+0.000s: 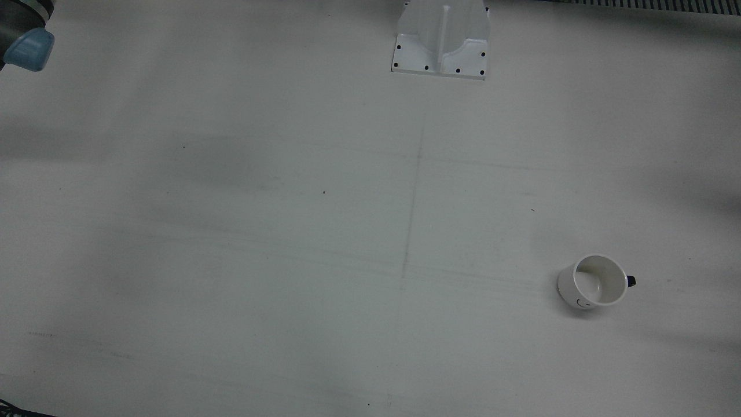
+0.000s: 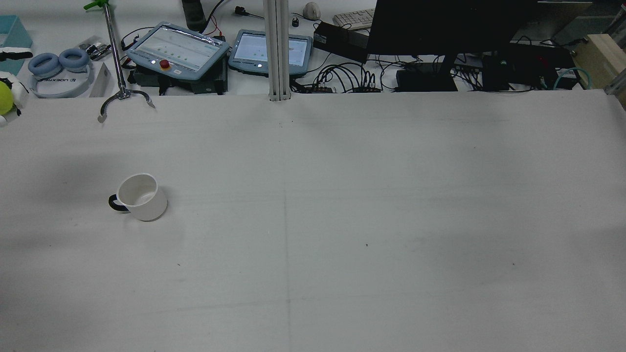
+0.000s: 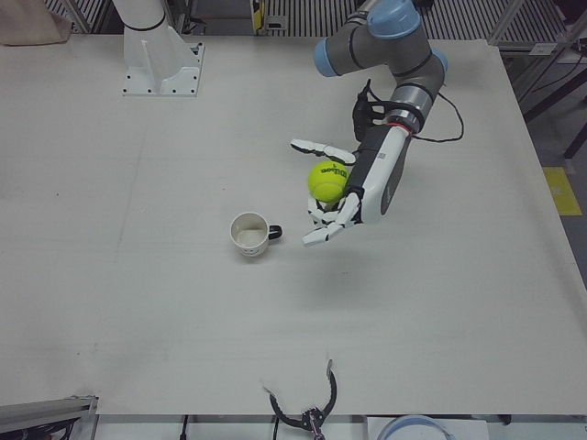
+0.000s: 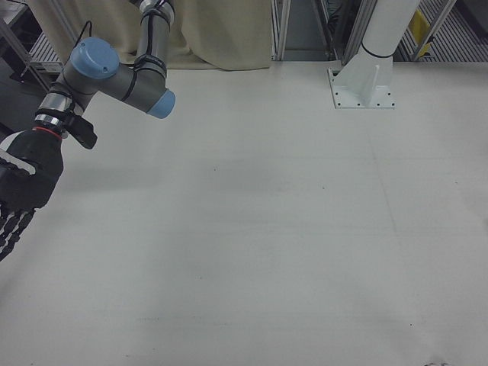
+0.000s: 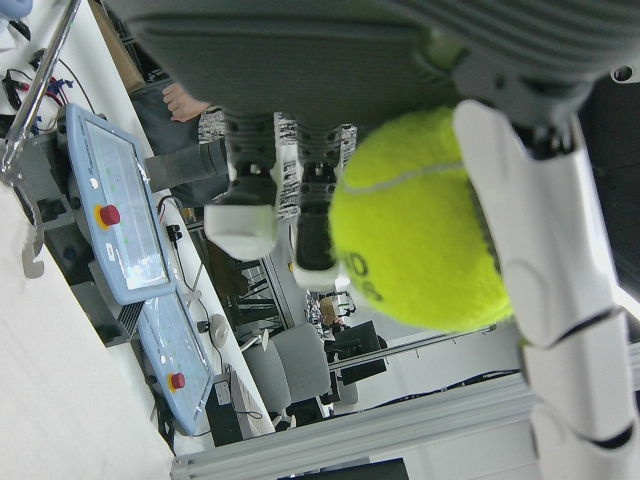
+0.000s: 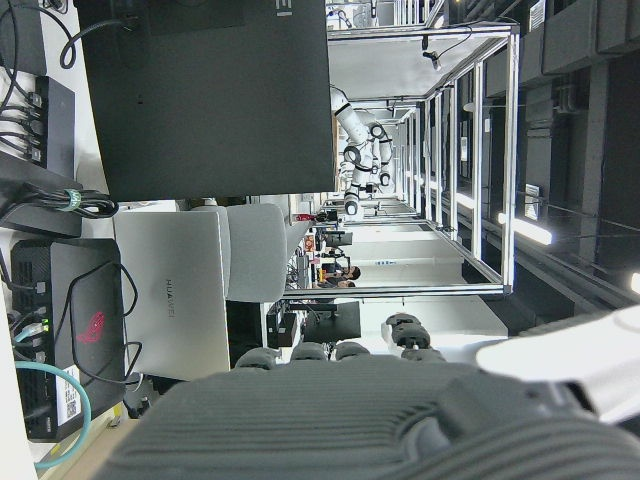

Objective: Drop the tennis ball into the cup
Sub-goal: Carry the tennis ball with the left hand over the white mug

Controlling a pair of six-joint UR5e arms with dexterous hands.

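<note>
Left-front view, one tennis ball [image 3: 326,181] in left hand [image 3: 339,197], one cup [image 3: 249,234]

Fuzzy felt tennis ball [image 3: 326,181], glossy ceramic-looking cup [image 3: 249,234], matt white table [image 3: 183,321].

bare table [image 3: 183,321] around cup [image 3: 249,234]

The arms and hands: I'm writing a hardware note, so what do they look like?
Both arms are grey tubes with light-blue joint caps on one shared white pedestal. The left hand has a black palm, a whitish back and white segmented fingers, with a black cable running along the wrist. The right hand looks black, with white-edged fingers.
</note>
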